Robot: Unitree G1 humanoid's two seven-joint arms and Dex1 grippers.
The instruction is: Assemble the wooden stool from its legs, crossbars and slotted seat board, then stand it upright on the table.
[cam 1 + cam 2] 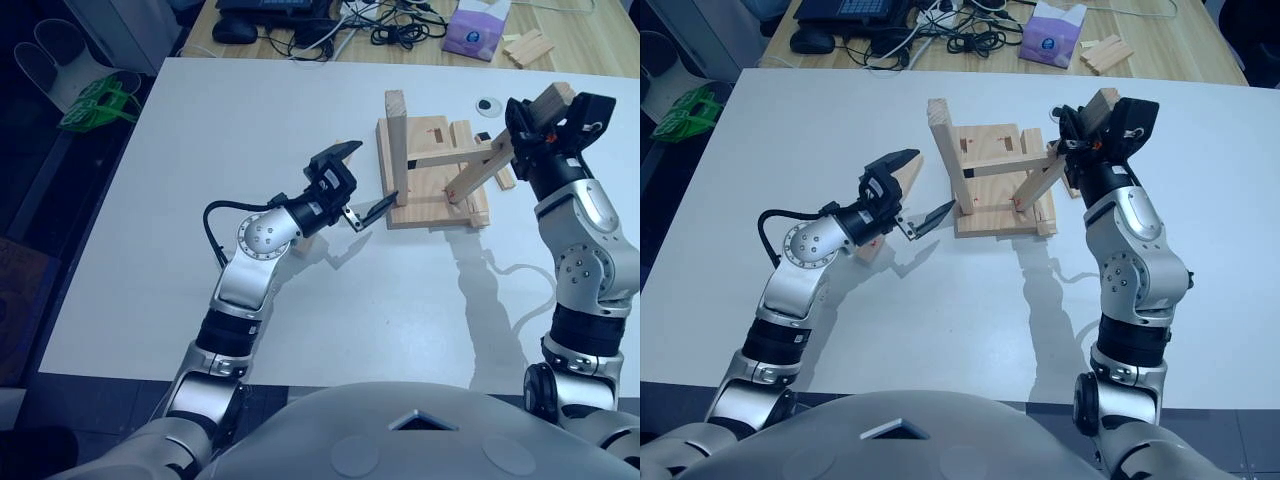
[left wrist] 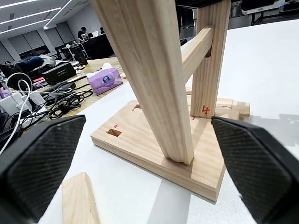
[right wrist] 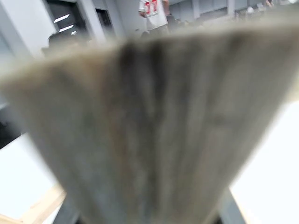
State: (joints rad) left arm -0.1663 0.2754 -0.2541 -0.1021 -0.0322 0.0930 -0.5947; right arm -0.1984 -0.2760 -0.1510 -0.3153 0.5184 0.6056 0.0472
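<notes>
One red "4" on leg (image 2: 208,60) — right end effector (image 1: 527,130) clamps it; left end effector (image 1: 374,176) wide.

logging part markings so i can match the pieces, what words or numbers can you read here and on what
"4", handwritten in red, low on the leg that stands on the seat board.
Small red mark beside the open slot in the seat board: possibly a digit, too small to read.
Print on the tissue box: too blurred to read.
</notes>
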